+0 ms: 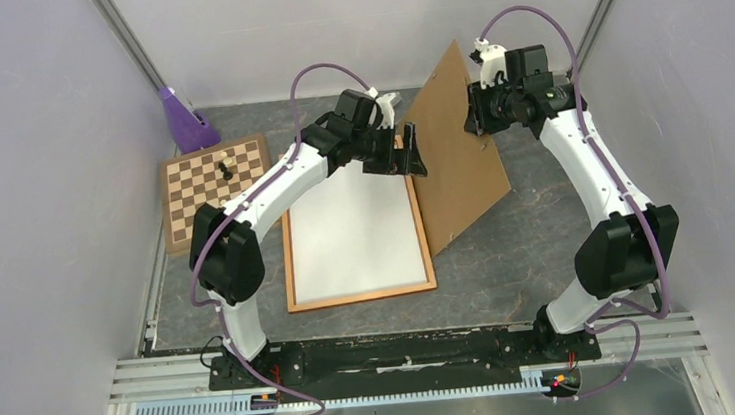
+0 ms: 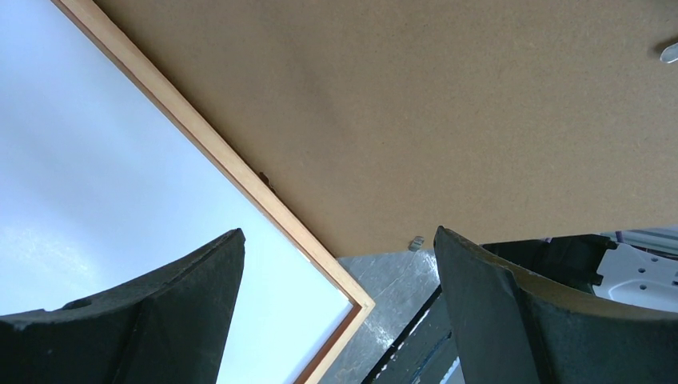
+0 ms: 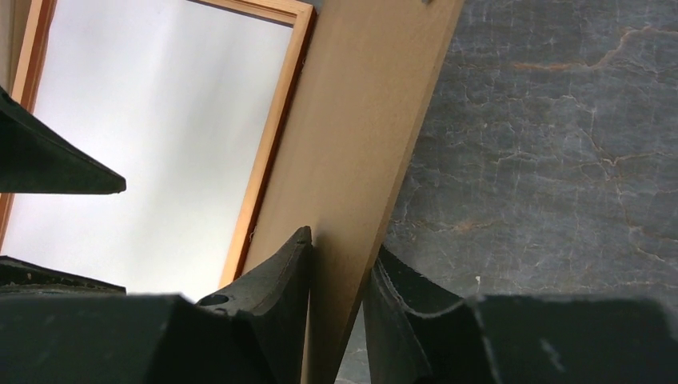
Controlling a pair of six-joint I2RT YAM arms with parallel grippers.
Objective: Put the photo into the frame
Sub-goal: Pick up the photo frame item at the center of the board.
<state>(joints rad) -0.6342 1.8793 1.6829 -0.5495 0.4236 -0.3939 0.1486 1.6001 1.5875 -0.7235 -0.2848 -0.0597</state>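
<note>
Orange-brown wood frame (image 1: 361,295) flat on desk (image 1: 537,243), near arm bases. Inside it: white sheet, apparently photo (image 1: 350,229) lying face down, so insertion looks done. Left claw (image 1: 396,160) spread wide, empty, hovering over frame's far right corner. Beyond: hardboard backing panel (image 1: 461,174) tilted, edge pinched by right claw (image 1: 480,109); backing not yet laid.

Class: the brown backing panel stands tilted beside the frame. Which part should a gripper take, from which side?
Take the backing panel by its raised right edge, coming from the right: the board is thin and that edge stands clear of the table, so fingers fit both faces. The right gripper pinches it there.
</note>
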